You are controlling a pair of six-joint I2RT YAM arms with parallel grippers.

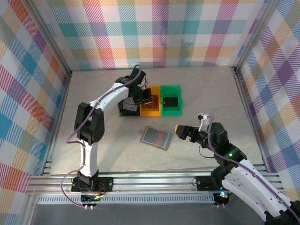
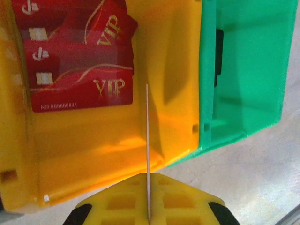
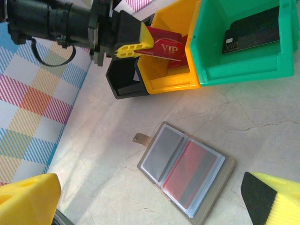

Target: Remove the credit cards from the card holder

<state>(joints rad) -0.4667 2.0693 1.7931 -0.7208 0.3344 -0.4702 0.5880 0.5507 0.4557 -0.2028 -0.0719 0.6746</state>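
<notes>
Top external: card holder lies open at centre, right pincer released just right of it. Left wrist: left pincer clenches one credit card edge-on over the yellow bin. Right wrist: pocketed cards, lower centre, look light, stiff, slick; pinch an exposed edge.

Pale table carries card holder, black bin, yellow bin, green bin.

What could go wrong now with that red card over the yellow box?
The left gripper pinches the red card by one end above the yellow bin; dropped askew, it might catch the rim or land outside. The card holder lies loose with cards still inside; the open right gripper may just shove it.
</notes>
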